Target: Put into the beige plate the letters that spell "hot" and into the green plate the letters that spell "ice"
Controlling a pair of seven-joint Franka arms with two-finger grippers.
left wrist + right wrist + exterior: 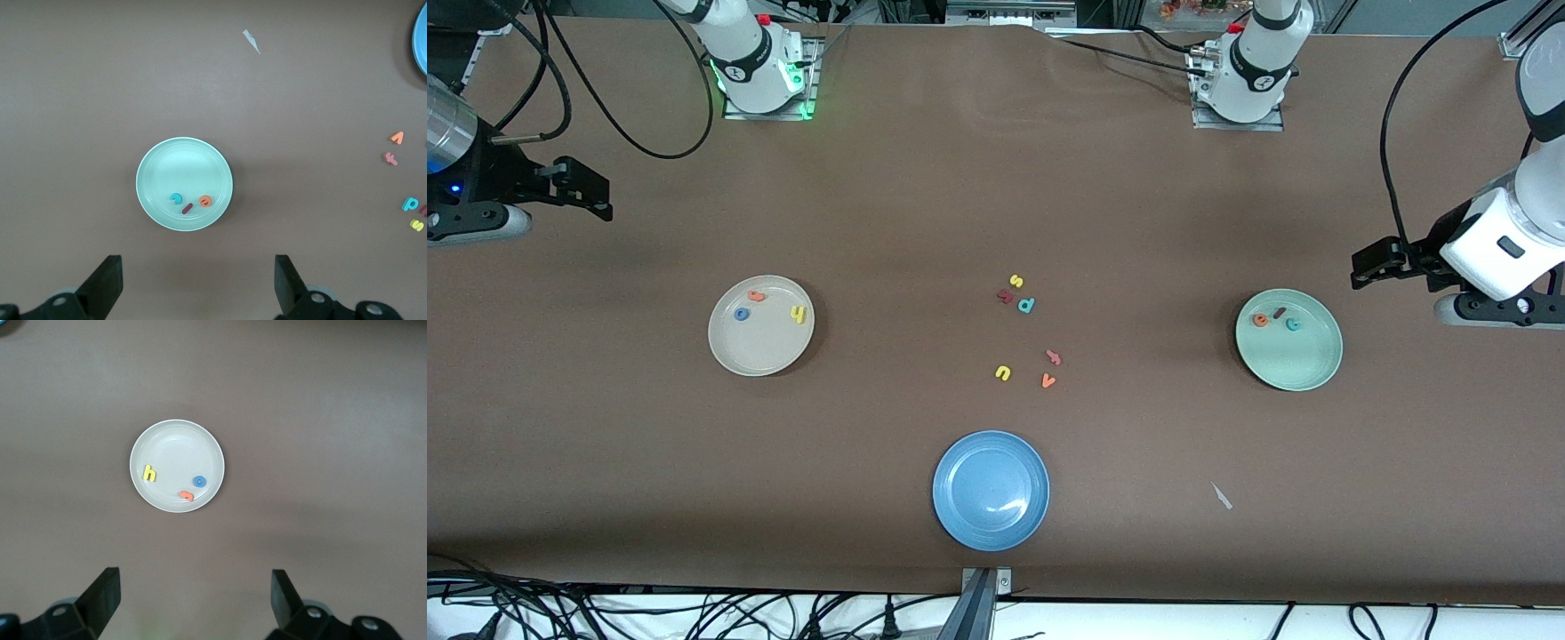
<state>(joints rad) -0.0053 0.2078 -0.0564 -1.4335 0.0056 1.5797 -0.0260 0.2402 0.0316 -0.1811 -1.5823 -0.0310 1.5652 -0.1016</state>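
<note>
The beige plate (pixel 760 353) (pixel 175 443) holds a yellow h (pixel 798 313) (pixel 150 473), a blue o (pixel 741 314) (pixel 199 481) and an orange t (pixel 757 296) (pixel 186 495). In the green plate (pixel 1296 366) (pixel 180 162) lie an orange e (pixel 1260 320) (pixel 205 201), a dark red i (pixel 1280 312) (pixel 187 209) and a teal c (pixel 1293 324) (pixel 176 199). My left gripper (pixel 1383 265) (pixel 198 283) hangs open and empty over bare table beside the green plate. My right gripper (pixel 583 188) (pixel 195 600) hangs open and empty over bare table at the right arm's end, apart from the beige plate.
An empty blue plate (pixel 990 524) sits nearest the front camera. Loose letters lie mid-table: yellow s (pixel 1016 281), a dark red letter (pixel 1005 296), teal p (pixel 1026 305), yellow u (pixel 1003 372), a pink letter (pixel 1053 357), orange v (pixel 1048 380). A white scrap (pixel 1221 496) lies nearer the camera.
</note>
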